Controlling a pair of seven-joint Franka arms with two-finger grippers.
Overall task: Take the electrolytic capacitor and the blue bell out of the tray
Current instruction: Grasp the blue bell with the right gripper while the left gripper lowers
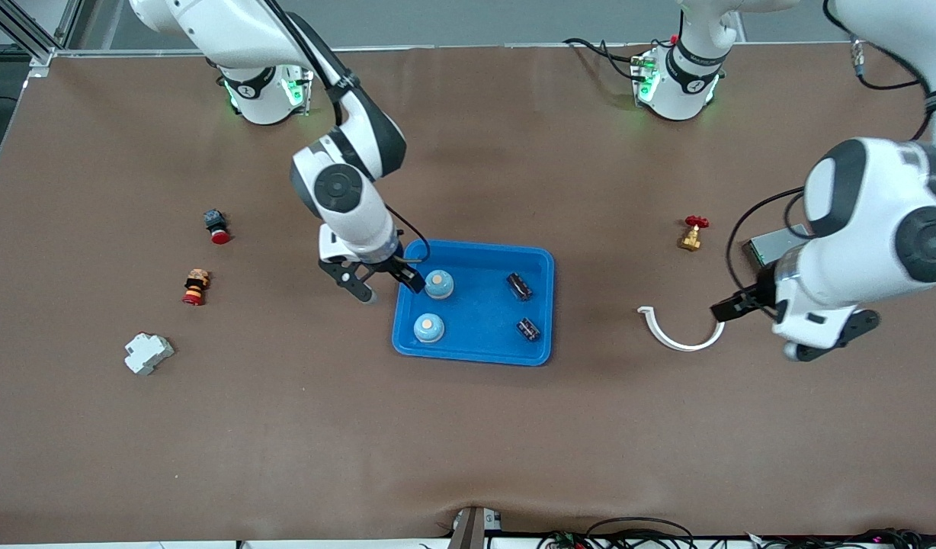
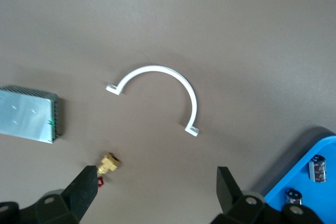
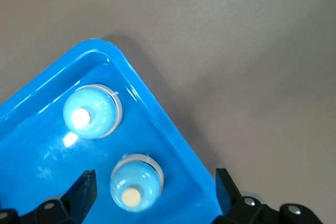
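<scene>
Your right gripper (image 1: 383, 284), jaws apart, is hovering over the blue tray's (image 1: 476, 351) edge, one bell (image 1: 439, 284) sitting at its 3 o'clock. Your left gripper (image 1: 758, 324), also spread, is moving over the white clip (image 1: 677, 335), with both capacitors (image 1: 520, 286) lying in the tray at its 9 o'clock.

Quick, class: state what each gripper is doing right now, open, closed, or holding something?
Left gripper: open, empty, over the white clip.
Right gripper: open, empty, over a bell in the blue tray.

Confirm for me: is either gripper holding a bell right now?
No. Both bells sit in the blue tray, and the right gripper and left gripper are open and empty.
</scene>
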